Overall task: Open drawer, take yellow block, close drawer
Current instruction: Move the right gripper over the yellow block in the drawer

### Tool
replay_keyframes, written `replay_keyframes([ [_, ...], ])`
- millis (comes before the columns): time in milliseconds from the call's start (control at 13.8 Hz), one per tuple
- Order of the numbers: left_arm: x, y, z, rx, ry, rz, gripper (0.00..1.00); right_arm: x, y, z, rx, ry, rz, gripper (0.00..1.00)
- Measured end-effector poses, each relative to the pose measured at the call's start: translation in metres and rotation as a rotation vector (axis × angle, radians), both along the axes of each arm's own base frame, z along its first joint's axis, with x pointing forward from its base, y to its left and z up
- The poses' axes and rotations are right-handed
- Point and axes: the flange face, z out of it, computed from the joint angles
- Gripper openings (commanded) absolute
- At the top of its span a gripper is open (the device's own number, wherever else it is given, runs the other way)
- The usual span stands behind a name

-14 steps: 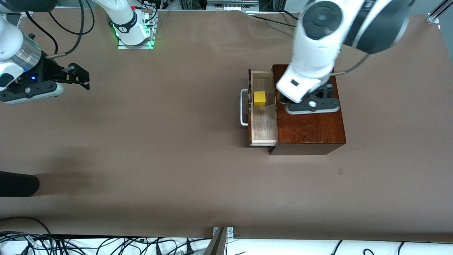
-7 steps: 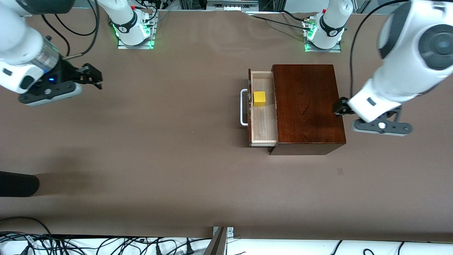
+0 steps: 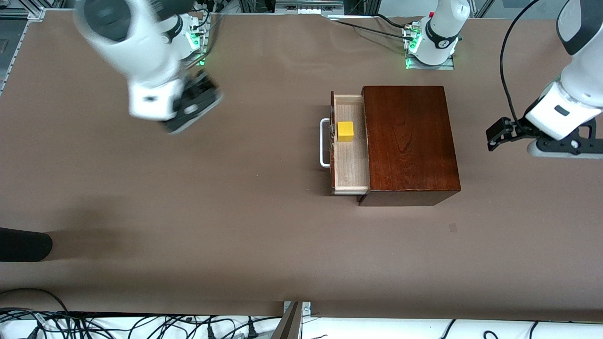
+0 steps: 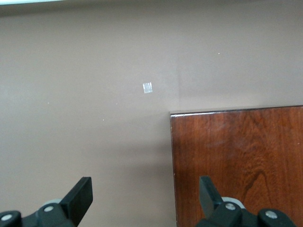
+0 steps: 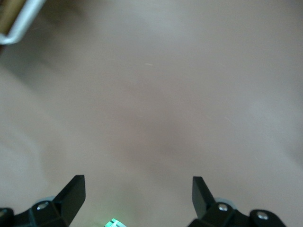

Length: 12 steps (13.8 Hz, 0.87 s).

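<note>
The dark reddish-brown wooden box (image 3: 412,141) stands toward the left arm's end of the table. Its drawer (image 3: 351,160) is pulled out, showing the pale interior and the white handle (image 3: 324,143). The yellow block (image 3: 345,131) sits in the drawer close to the front panel. My left gripper (image 3: 492,137) is open and empty over the table beside the box. The left wrist view shows its gripper (image 4: 144,194) over a corner of the box (image 4: 236,161). My right gripper (image 3: 198,99) is open, blurred, over bare table near its base. Its wrist view (image 5: 137,189) shows a bit of the handle (image 5: 19,23).
A black rounded object (image 3: 23,245) lies at the right arm's end of the table. The arm bases (image 3: 428,47) stand along the table's back edge. A small pale mark (image 3: 452,228) is on the cloth nearer the camera than the box. Cables run below the front edge.
My left gripper left the top of the box and swung out past the box toward its own end of the table. My right arm swung from its table end toward the drawer.
</note>
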Motion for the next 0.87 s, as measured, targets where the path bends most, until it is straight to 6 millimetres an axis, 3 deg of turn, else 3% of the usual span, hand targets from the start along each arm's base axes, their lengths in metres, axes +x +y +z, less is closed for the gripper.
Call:
replay_keyframes([
  [217, -0.022, 0.003, -0.002, -0.001, 0.002, 0.004, 1.0, -0.057, 0.101, 0.001, 0.08, -0.07, 0.195, 1.0],
  [361, -0.027, -0.005, -0.001, 0.0, -0.001, 0.001, 1.0, -0.085, 0.165, -0.018, 0.118, -0.116, 0.308, 1.0],
  [650, -0.025, -0.009, -0.004, -0.001, 0.002, 0.013, 1.0, -0.105, 0.279, -0.082, 0.108, -0.173, 0.485, 1.0],
  [867, -0.026, -0.009, -0.003, -0.001, 0.008, 0.023, 1.0, -0.109, 0.326, -0.117, 0.151, -0.201, 0.543, 1.0],
])
